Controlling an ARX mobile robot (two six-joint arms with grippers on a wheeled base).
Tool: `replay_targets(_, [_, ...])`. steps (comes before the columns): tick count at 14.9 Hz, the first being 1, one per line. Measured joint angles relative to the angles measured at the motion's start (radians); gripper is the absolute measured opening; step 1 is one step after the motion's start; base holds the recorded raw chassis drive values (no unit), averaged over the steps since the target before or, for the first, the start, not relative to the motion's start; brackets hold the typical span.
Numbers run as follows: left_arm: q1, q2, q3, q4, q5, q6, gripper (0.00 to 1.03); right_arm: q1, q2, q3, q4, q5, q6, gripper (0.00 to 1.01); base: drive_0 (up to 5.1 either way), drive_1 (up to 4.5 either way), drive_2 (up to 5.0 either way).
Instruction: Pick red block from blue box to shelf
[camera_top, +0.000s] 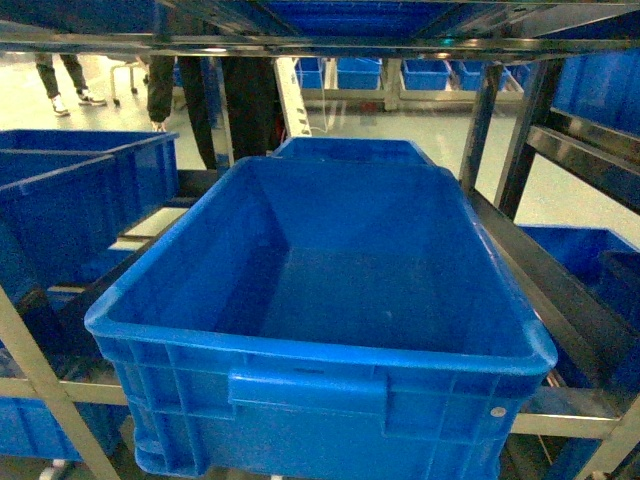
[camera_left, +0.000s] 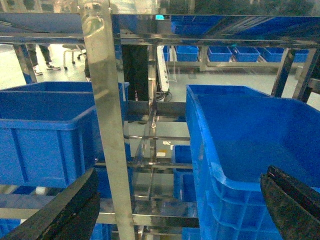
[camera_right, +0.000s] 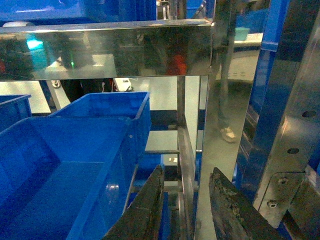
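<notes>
Item 1, shelf (camera_top: 503, 112): a steel rack of posts and rails. It fills all three of my views and carries crates on several tiers.

Item 2, near crate (camera_top: 320, 290): bright blue and ribbed, with a handle lug on its near wall. It sits on the shelf rails at the centre of the head view. The part of its floor that I can see is bare.

Item 3, far crate (camera_top: 350, 149): the same blue. It stands directly behind the near crate, and only its rim shows.

Item 4, left crate (camera_top: 85, 195): on the left bay, separated from the near crate by a post.

Item 5, person (camera_top: 64, 78): legs and shoes only, far left on the floor beyond the rack.

Item 6, left gripper (camera_left: 175, 220): the black fingers (camera_left: 67, 210) are spread wide with nothing between them. It is low and near, facing a shelf post, with the left crate on one side and the near crate on the other.

Item 7, right gripper (camera_right: 187, 210): the fingers (camera_right: 145, 207) are apart and hold nothing. It is aimed at the rail just right of the near crate.

Item 8, red block: I cannot find it in any view.

Item 9, blue box: I cannot make it out with any certainty.
</notes>
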Motion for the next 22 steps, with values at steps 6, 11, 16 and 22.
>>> replay_targets(6, [0.0, 0.0, 0.0, 0.0, 0.0, 0.0, 0.98, 0.0, 0.0, 0.0, 0.0, 0.0, 0.0, 0.24, 0.0, 0.0, 0.0])
replay_targets(11, [0.0, 0.0, 0.0, 0.0, 0.0, 0.0, 0.98, 0.0, 0.0, 0.0, 0.0, 0.0, 0.0, 0.24, 0.0, 0.0, 0.0])
replay_targets(16, [0.0, 0.0, 0.0, 0.0, 0.0, 0.0, 0.98, 0.0, 0.0, 0.0, 0.0, 0.0, 0.0, 0.24, 0.0, 0.0, 0.0])
replay_targets(22, [0.0, 0.0, 0.0, 0.0, 0.0, 0.0, 0.98, 0.0, 0.0, 0.0, 0.0, 0.0, 0.0, 0.24, 0.0, 0.0, 0.0])
